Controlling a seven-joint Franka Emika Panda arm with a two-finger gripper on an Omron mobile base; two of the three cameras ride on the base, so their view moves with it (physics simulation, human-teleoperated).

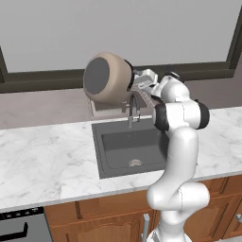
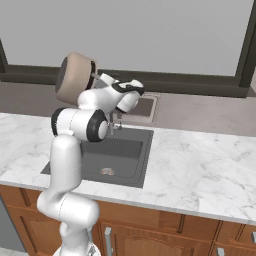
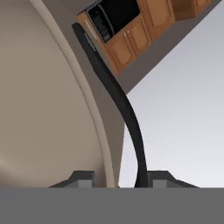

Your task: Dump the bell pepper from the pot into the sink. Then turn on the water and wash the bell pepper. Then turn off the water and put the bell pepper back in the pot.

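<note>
The beige pot hangs tipped on its side above the back of the sink, with a flat grey round face turned to the left. My gripper is shut on its right-hand side. From the other side, the pot sits above the arm with the gripper at its right edge. In the hand view, the pot's wall looms on the left, and its dark curved handle runs down between my gripper's fingertips. The bell pepper is hidden.
The curved grey faucet stands right under the pot, behind the basin with its round drain. A smaller pale basin lies behind the sink. White marble counter stretches to both sides, and a dark window frame runs along the back.
</note>
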